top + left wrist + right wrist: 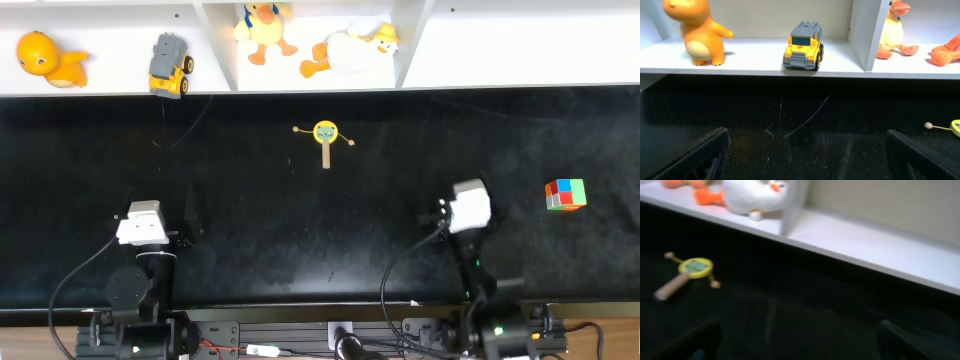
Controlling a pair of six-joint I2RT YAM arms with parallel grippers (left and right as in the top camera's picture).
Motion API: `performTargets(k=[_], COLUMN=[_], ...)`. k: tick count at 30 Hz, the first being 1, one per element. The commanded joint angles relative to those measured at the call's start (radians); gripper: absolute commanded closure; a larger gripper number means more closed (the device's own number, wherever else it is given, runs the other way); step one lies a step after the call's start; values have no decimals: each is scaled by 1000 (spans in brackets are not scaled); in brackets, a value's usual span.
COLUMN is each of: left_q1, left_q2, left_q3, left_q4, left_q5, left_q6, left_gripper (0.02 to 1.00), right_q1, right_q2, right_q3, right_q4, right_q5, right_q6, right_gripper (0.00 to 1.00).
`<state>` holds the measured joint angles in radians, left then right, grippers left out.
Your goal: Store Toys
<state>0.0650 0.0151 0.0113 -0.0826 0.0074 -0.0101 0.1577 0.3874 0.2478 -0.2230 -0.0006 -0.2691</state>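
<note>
Toys are mostly stored on the white shelf along the far edge of the black surface. A white duck plush and a yellow duck plush share the middle compartment. An orange figure and a yellow truck share the left one. Two smaller toys lie out on the surface, so I judge you are between picks with most of the job done. A drum rattle lies near the shelf's front at the middle. A coloured cube sits well apart from it on the right side.

Your next move calls for choosing one. The cube lies nearer your right arm; the rattle lies between the two arms. The rattle is flat with a thin handle, so you would likely need to come down low and close across that handle. The cube offers flat faces to pinch.

Your left hand is spread wide and holds nothing, low over the surface and facing the truck. Your right hand is likewise spread and bare, aimed at the shelf, with the rattle ahead of it and apart.
</note>
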Motion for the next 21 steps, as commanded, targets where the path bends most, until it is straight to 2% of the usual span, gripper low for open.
performTargets(k=[1,7,13,21], left_q1=[-6,-6,-6,-6], left_q2=[-12,-12,-12,-12], left_q3=[-3,-3,-3,-3], left_q4=[-2,-2,-2,-2], left_q5=[-1,-1,-1,-1], left_q6=[-21,-21,-21,-21], left_gripper=[20,20,20,20], right_q1=[94,231,338,585], right_q2=[273,620,904,1241], right_q3=[258,556,753,943], right_q4=[-129,-479,-602,-599], right_q5=[-12,-11,-3,226], right_q6=[49,275,671,922], right_gripper=[5,5,5,5])
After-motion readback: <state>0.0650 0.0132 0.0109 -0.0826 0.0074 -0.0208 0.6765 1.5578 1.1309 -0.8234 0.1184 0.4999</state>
